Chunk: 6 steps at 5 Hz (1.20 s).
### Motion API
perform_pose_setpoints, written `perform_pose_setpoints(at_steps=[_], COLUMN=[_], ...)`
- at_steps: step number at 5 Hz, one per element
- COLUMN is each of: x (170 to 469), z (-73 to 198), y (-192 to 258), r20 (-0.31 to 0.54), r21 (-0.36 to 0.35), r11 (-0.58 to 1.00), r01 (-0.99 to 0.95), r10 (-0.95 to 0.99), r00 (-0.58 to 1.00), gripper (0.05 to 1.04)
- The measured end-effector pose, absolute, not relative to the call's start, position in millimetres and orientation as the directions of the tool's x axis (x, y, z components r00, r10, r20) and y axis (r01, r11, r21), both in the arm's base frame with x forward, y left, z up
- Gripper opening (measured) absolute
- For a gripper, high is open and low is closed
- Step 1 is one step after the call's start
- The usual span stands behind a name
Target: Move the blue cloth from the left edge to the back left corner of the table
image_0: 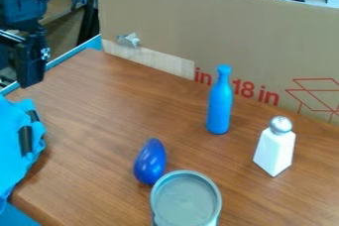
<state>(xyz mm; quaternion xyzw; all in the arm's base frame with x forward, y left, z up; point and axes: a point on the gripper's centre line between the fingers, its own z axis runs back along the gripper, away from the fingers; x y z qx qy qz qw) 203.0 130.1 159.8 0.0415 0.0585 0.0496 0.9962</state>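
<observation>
In the camera view, I, the black two-finger gripper point(29, 74), hang near ten o'clock, my jaws' state unclear. Bright-blue cloth point(12, 141) lies at eight; a glossy dark-blue teardrop-shaped object point(150, 162) and round grey dish point(186, 199) near six; a slim blue bottle point(220, 107) at three, before cardboard point(172, 27) with red print point(248, 89); a white silver-capped shaker point(275, 149) at four.

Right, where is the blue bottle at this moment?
In the camera view, the blue bottle stands right of centre, in front of the cardboard and left of the white shaker.

The bottle point(220, 105) is bright blue, the shaker point(274, 151) white with a silver top point(281, 124)
</observation>
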Motion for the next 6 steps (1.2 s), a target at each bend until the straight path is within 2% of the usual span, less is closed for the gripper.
perform_pose_setpoints(at_steps=[1,2,3,4,5,6], x=[203,198,189,180,168,164], z=[155,135,125,98,86,66], y=[130,149,177,189,196,205], r20=[-0.132,-0.251,-0.347,-0.513,-0.643,-0.689], r21=[0.080,0.086,0.152,0.165,0.173,0.281], r11=[0.992,0.991,0.981,0.983,0.981,0.956], r01=[-0.092,-0.099,-0.117,-0.080,-0.084,-0.090], r10=[0.102,0.118,0.164,0.154,0.178,0.266], r00=[0.986,0.961,0.924,0.844,0.745,0.674], gripper=[1.000,1.000,1.001,1.000,1.000,1.001])
